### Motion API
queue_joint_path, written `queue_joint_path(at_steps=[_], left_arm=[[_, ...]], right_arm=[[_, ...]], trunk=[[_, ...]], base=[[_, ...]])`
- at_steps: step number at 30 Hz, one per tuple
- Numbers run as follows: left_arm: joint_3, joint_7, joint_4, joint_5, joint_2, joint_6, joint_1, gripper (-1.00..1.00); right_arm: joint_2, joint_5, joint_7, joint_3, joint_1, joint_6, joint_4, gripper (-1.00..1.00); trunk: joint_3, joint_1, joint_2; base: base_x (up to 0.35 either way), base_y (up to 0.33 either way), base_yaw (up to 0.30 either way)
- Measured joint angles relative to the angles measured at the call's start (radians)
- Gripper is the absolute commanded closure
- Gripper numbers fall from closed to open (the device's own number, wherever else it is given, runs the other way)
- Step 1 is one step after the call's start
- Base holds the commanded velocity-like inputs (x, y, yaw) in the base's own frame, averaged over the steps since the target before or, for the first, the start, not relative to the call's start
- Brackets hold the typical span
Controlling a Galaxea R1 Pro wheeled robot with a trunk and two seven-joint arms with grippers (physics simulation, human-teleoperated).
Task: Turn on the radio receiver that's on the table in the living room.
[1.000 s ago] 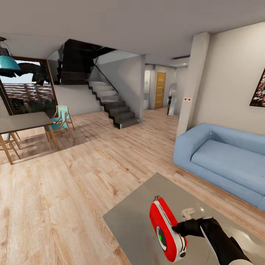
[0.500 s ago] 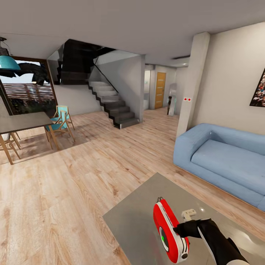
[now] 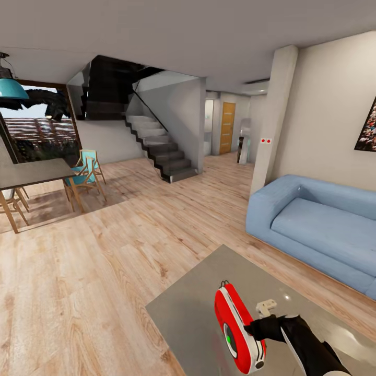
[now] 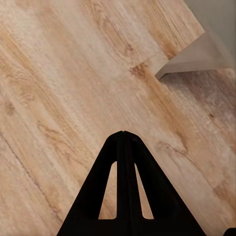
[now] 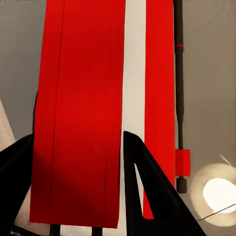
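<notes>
Right gripper [image 3: 250, 330] fingers straddle the radio receiver [image 3: 237, 328] above the surface [image 3: 183, 308]; light, rigid, slick shell, best held across its flat faces.

Left gripper [image 4: 123, 133] fingers pressed together, empty.

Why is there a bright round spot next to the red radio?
In the right wrist view, that spot is a light's glare mirrored in the glossy table beside the radio receiver; in the head view, the table looks shiny too.

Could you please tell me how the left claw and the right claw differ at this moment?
The left claw is shut, fingertips together, above bare wood floor; the right claw is spread around the red radio over the table. The left holds nothing; the right straddles the radio. Both are black.
</notes>
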Motion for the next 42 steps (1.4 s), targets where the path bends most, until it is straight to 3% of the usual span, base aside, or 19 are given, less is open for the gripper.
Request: queue_joint_path(at_steps=[7, 12, 17, 30, 42], left_arm=[[0.000, 0.001, 0.001, 0.000, -0.001, -0.002, 0.000, 1.00], [0.000, 0.001, 0.001, 0.000, -0.001, -0.002, 0.000, 1.00], [0.000, 0.001, 0.001, 0.000, -0.002, -0.002, 0.000, 1.00], [0.000, 0.001, 0.001, -0.002, -0.003, -0.003, 0.000, 1.00], [0.000, 0.003, 0.001, -0.002, -0.006, -0.005, 0.000, 1.00]], right_arm=[[0.001, 0.001, 0.000, 0.000, 0.000, -0.025, 0.028, 1.00], [0.001, 0.001, 0.000, 0.000, 0.000, -0.027, 0.036, 1.00], [0.001, -0.001, 0.000, 0.000, 0.000, -0.075, 0.051, 1.00], [0.001, -0.002, 0.000, 0.000, 0.000, -0.129, 0.088, 1.00], [0.001, 0.000, 0.003, -0.001, 0.000, -0.133, 0.094, 1.00]], trunk=[[-0.022, 0.027, -0.049], [-0.022, 0.027, -0.049], [-0.022, 0.027, -0.049], [-0.063, 0.077, -0.140], [-0.100, 0.123, -0.224]], base=[[0.000, 0.000, 0.000], [0.000, 0.000, 0.000], [0.000, 0.000, 0.000], [0.000, 0.000, 0.000], [0.000, 0.000, 0.000]])
